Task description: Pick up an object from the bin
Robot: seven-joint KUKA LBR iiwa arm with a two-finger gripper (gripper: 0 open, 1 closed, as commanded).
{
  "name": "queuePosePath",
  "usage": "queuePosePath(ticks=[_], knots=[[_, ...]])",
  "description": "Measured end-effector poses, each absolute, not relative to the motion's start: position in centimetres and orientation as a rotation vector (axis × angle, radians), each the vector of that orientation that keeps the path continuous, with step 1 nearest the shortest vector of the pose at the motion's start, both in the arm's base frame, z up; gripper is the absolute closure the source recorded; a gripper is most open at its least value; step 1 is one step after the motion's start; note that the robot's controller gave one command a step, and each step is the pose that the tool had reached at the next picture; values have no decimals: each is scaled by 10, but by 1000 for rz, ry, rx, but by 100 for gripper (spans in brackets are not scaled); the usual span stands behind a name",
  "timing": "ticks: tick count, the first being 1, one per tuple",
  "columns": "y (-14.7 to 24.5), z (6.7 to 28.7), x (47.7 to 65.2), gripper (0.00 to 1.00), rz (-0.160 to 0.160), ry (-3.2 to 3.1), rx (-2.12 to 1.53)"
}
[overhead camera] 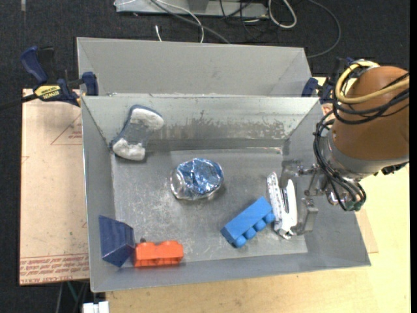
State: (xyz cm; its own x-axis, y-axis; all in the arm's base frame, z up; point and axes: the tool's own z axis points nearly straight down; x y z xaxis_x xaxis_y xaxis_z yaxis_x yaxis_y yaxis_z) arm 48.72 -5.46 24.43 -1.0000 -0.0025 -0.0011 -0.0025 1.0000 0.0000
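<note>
The arm's rounded orange cover [371,116] is cut off by the right edge, and the cables looped over it run out of the picture there. The arm hides part of the right wall of the grey metal bin [195,119]. The gripper [298,220] overlaps the right side and lower end of a long white thing with dark markings [276,197], whose kind is too small to tell. Whether it touches the blue plastic building brick [247,222] is unclear. The pale bent thing [133,132] on the back wall is too blurred to name.
</note>
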Motion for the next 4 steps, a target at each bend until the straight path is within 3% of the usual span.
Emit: queuePosePath(ticks=[1, 2, 3, 4], knots=[[-55, 244, 487, 0, 0, 3141, -4], [-52, 183, 507, 0, 0, 3127, -252], [-54, 163, 503, 0, 1, 3128, 251], [-39, 141, 509, 0, 1, 3139, 34]])
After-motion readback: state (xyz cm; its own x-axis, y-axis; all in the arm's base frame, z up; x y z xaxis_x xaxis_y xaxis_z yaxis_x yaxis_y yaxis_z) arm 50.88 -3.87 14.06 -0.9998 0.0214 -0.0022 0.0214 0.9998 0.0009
